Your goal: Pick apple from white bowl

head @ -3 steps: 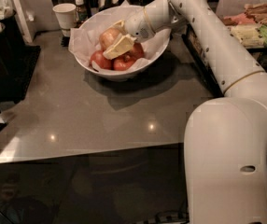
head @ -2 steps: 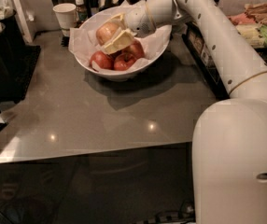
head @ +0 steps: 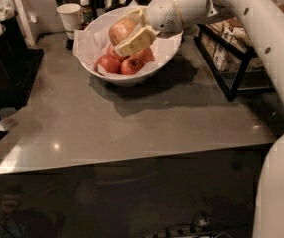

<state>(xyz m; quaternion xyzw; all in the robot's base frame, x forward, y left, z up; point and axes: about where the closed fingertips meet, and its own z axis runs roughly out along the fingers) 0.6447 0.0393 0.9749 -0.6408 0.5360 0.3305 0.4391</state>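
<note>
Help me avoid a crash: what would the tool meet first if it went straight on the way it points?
The tool points left, with the apple held between its fingers. Past that, probably the left wall of the bowl, though depth is unclear.

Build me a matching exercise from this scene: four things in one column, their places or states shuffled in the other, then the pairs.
Things:
1. apple
2. red apples
3. cup
4. gripper

Places or states:
A. outside the bowl, beside a bottle
B. over the bowl, shut on the apple
C. lying in the bowl
D. pale, between the fingers

Pairs: 1-D, 2-C, 3-A, 4-B
</note>
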